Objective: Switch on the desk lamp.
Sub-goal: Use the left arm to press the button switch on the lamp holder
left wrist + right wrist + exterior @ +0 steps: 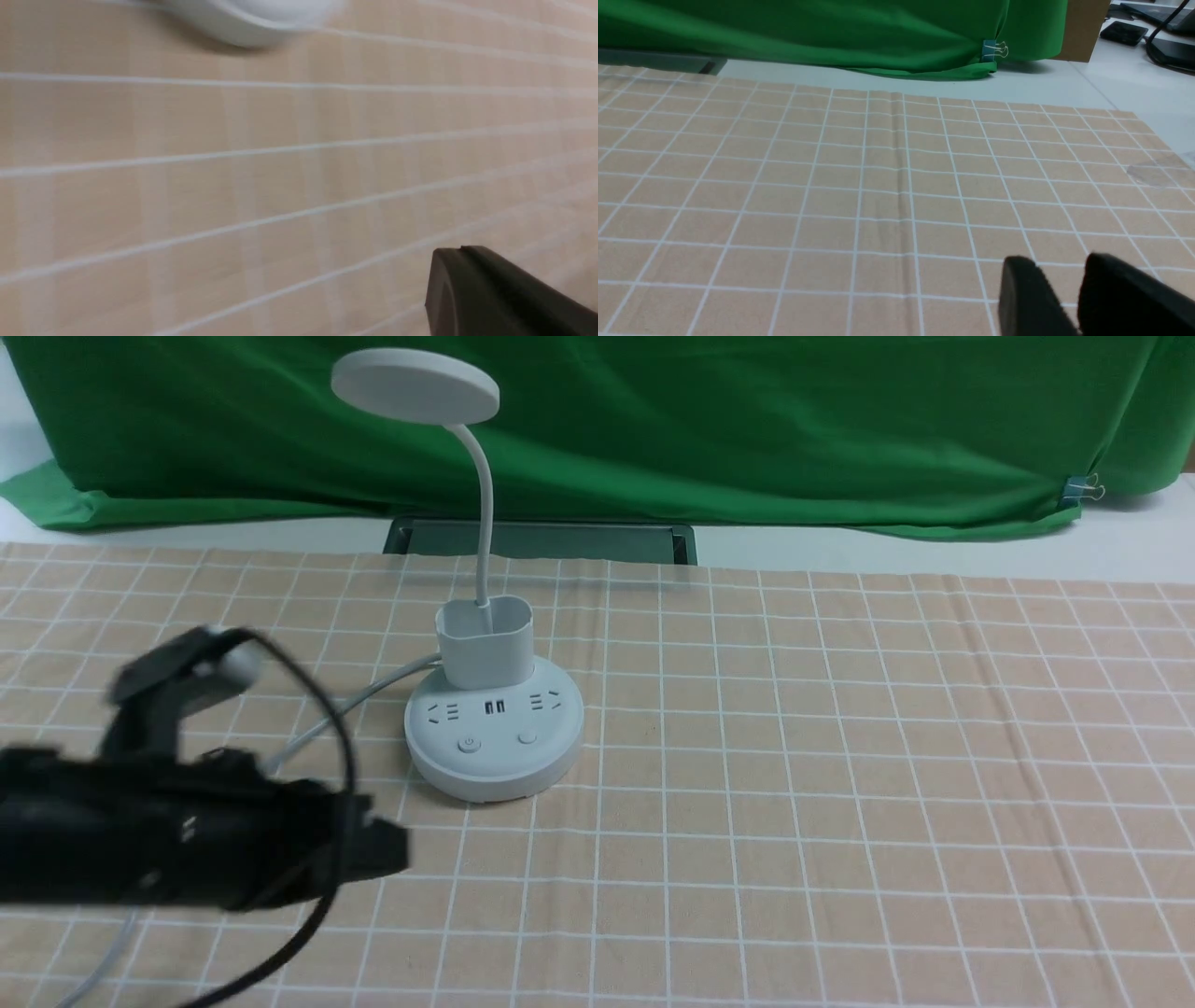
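The desk lamp [492, 728] stands left of centre on the checked cloth, a white round base with an oval cup, a thin gooseneck and a flat disc head [415, 385] that looks unlit. Two round buttons [469, 744] sit on the front of the base. My left gripper [397, 849], blurred and dark, hovers low in front of and left of the base, apart from it. In the left wrist view the left gripper [448, 261] shows as one dark mass, shut on nothing, with the lamp base's rim [252, 18] ahead. My right gripper [1057, 266] stands slightly open over bare cloth.
The lamp's grey cord [373, 695] runs from the base leftward behind my left arm. A green backdrop [747, 420] hangs behind the table, with a dark tray edge [541, 539] under it. A binder clip [1083, 487] holds the backdrop at the right.
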Motion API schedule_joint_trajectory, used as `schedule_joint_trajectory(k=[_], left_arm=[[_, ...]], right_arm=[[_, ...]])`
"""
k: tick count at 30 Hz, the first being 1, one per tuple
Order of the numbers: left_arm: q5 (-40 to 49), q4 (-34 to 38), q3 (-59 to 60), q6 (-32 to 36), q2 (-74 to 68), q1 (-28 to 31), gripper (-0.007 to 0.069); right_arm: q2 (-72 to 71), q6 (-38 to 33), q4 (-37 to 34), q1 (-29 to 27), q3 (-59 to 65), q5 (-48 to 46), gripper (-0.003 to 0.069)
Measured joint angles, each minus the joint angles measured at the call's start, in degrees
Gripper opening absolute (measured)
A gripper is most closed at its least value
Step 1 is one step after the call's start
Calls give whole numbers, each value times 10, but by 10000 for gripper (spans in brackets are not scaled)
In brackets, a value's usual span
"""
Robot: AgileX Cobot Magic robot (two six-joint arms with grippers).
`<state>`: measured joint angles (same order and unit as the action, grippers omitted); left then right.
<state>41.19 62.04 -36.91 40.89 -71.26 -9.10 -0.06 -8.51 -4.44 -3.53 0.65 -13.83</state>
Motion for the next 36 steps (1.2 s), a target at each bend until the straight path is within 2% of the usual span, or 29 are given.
schedule_joint_trajectory(k=[3,6,7,9,10,11,12,16,28,36], left_arm=[[-8,-28,-58,-18,-71,-46,1],[-57,-148,-135,-96,-136,-119,1],[-61,-148,-140,-103,-140,-119,1],[-103,-298,-209,-214,-189,-166,1],[-103,-310,-209,-214,-193,-168,1],[-115,-385,-246,-286,-219,-181,1],[-120,-440,-267,-326,-240,-186,1],[-122,-539,-338,-418,-303,-190,1],[-127,-569,-377,-435,-374,-191,1],[-128,-563,-377,-435,-396,-191,1]], right_arm=[[0,0,0,0,0,0,238],[0,0,0,0,0,0,238],[0,0,0,0,0,0,238],[0,0,0,0,0,0,238],[0,0,0,0,0,0,238],[0,0,0,0,0,0,238],[0,0,0,0,0,0,238],[0,0,0,0,0,0,238],[0,0,0,0,0,0,238],[0,0,0,0,0,0,238]])
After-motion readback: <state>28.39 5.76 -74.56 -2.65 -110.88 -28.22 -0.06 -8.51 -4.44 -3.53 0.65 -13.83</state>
